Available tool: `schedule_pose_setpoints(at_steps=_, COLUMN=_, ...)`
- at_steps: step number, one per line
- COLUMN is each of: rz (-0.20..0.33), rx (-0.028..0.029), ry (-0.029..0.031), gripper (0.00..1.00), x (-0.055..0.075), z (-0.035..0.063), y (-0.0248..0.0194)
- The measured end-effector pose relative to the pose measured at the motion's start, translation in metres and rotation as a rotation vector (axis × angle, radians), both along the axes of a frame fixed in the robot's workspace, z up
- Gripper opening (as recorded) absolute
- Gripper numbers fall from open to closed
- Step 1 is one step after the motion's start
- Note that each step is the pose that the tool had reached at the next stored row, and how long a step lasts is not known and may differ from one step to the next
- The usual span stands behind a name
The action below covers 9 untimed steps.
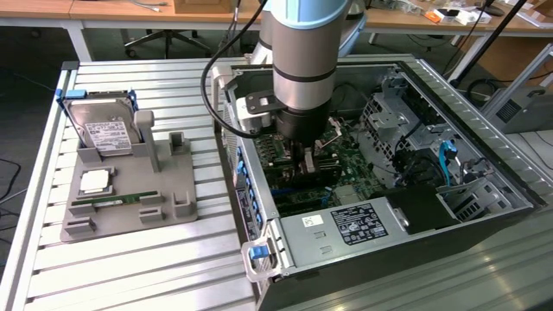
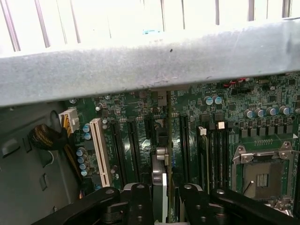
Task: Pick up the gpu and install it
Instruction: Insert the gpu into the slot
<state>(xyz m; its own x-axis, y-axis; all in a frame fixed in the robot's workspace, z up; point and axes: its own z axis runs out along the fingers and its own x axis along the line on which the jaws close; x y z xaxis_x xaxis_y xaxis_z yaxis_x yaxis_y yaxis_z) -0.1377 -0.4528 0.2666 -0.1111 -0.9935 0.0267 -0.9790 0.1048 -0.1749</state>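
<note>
The gpu [image 2: 160,180] shows edge-on in the wrist view as a thin dark card with a silver part on its edge. It stands upright between my two black fingers [image 2: 140,206], in line with a long black slot on the green motherboard [image 2: 225,108]. My gripper [image 2: 164,206] is shut on it. In the exterior view the gripper [image 1: 307,165] reaches straight down into the open computer case [image 1: 467,129], and the dark gpu [image 1: 318,173] sits low over the motherboard [image 1: 350,170]. Whether its edge is seated in the slot I cannot tell.
A grey case wall [image 2: 150,65] crosses close above the board. A white slot [image 2: 101,150] and the CPU socket [image 2: 262,176] flank the card. On the slatted table a grey holder [image 1: 173,194] carries a hard drive [image 1: 103,126] and a RAM stick [image 1: 116,199]. The power supply [image 1: 346,227] fills the case's near end.
</note>
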Motion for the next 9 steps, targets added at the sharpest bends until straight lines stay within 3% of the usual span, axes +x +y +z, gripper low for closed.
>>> schedule_pose_setpoints(at_steps=9, rz=0.001, rx=0.0001, ry=0.0000, gripper=0.27, x=-0.0024, z=-0.0026, y=0.0001)
